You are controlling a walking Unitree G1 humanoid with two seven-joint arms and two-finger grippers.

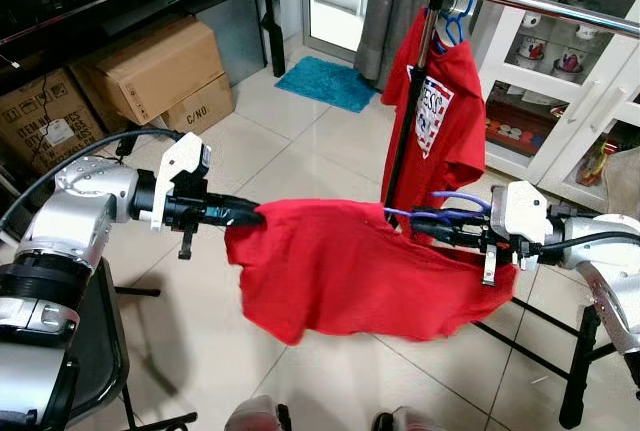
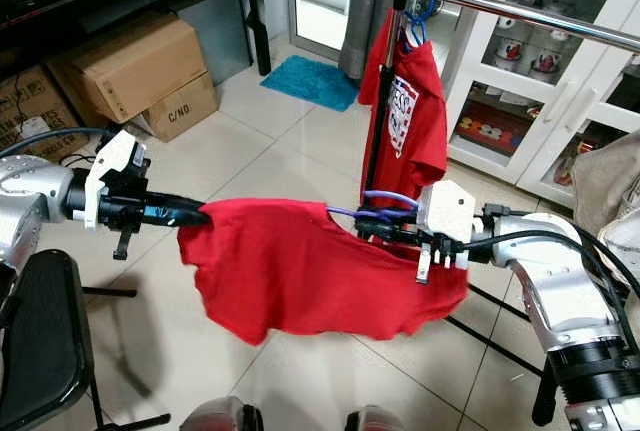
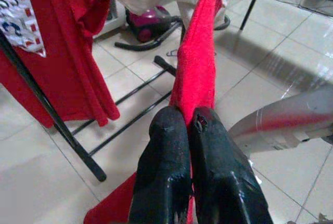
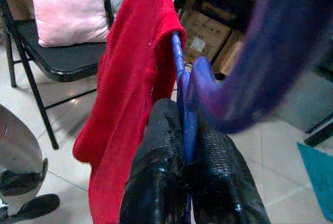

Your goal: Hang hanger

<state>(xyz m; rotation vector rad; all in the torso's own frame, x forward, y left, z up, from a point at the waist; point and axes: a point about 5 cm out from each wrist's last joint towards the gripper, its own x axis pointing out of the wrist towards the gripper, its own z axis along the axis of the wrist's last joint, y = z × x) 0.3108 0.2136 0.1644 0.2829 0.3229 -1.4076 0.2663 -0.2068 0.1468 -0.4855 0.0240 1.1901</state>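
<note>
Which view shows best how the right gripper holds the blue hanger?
The right wrist view: the right gripper is shut on the blue hanger at close range. The eye views show the hanger small, partly inside the red shirt.

Blue hanger inside red shirt, stretched level beside rack rail.

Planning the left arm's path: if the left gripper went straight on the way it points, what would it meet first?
Likely the red shirt the left gripper already pinches; farther along that line is the right gripper.

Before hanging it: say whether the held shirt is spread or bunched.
Spread: the red shirt stretches flat between the left gripper and right gripper, which clamps the blue hanger.
</note>
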